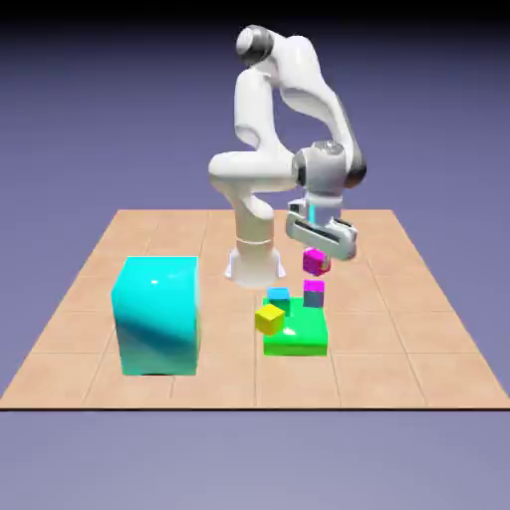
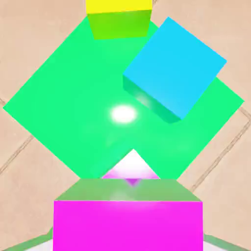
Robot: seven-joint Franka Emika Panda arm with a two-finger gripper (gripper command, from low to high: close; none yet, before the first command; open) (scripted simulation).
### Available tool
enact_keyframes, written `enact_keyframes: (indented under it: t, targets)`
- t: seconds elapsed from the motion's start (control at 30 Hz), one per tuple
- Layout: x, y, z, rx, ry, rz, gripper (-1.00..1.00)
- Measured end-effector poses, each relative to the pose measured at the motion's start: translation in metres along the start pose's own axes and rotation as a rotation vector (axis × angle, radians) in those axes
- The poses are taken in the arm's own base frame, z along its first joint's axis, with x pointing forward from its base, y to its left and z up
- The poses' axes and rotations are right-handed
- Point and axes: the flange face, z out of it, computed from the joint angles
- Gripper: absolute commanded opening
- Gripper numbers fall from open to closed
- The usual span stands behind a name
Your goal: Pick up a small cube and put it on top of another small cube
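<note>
Now carrying: your fingers (image 1: pixel 317 256) pinch magenta cube (image 1: pixel 316 262) above table (image 1: pixel 219 386), near magenta-topped cube (image 1: pixel 314 294) on green block (image 1: pixel 296 336). Next, you likely need to center over magenta-topped cube, then lower gently.

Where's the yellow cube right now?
In the exterior view, the yellow cube is at the green block's left edge, just in front of the small blue cube.
</note>
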Motion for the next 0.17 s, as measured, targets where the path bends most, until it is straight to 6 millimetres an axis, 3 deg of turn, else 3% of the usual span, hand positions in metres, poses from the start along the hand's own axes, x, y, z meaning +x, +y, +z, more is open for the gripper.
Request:
enact_keyframes:
  t: [0.07,0.1,0.17]
  targets:
    - [0.0001,0.0026,0.0164,0.0,-0.002,-0.001,-1.0]
    - [0.0001,0.0027,0.0171,0.0,-0.002,-0.001,1.0]
    - [0.0002,0.0028,0.0172,-0.001,-0.001,-0.001,1.0]
